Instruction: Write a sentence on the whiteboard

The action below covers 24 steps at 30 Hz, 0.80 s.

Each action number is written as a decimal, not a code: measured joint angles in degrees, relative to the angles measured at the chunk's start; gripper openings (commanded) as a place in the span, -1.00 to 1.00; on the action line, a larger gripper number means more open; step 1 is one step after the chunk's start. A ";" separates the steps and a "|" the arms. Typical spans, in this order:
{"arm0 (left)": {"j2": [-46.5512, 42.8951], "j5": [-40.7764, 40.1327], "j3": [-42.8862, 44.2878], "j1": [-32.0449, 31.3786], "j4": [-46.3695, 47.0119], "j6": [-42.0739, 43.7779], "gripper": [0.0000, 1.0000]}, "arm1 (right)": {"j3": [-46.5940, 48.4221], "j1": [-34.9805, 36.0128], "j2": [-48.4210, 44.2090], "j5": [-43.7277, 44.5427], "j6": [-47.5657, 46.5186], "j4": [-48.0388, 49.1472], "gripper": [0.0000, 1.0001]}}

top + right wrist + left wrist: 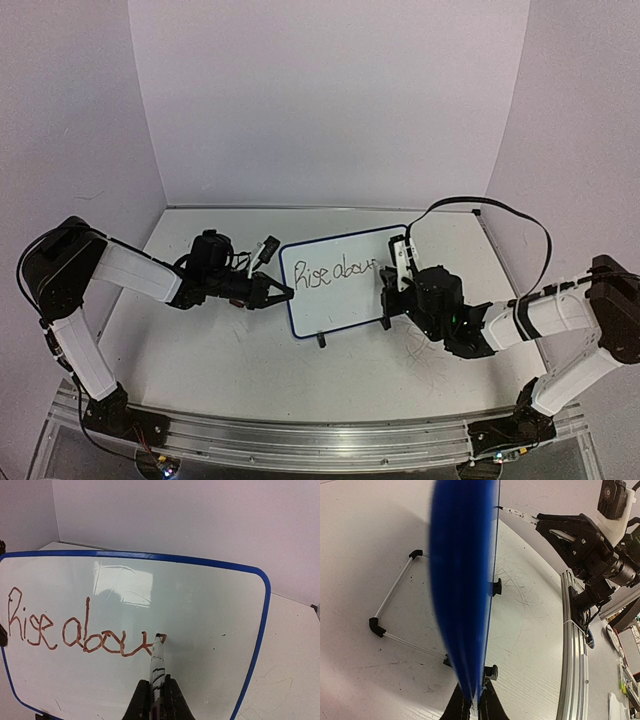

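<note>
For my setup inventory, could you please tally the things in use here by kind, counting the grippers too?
whiteboard: 1
marker: 1
grippers: 2, the left gripper and the right gripper
Total: 4

One piece of writing can be read: the sentence (80, 632), handwritten in reddish-brown cursive on the whiteboard (210, 595). It spells "Rise abou" in a single row from the board's left side to past its middle, with a capital R and a gap between the two words. A further upward stroke, not clearly a letter, ends at the tip of the marker (158, 662). In the top external view the same words look dark and small.
</note>
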 measured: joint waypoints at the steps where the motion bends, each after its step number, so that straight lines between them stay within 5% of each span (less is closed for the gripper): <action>1: 0.00 0.00 0.00 0.00 0.00 0.00 -1.00 | 0.04 0.00 0.02 -0.23 0.00 0.02 -1.00; 24: 0.00 0.00 0.02 0.00 0.00 0.02 -1.00 | 0.02 0.02 -1.08 -2.29 1.90 -3.29 -1.00</action>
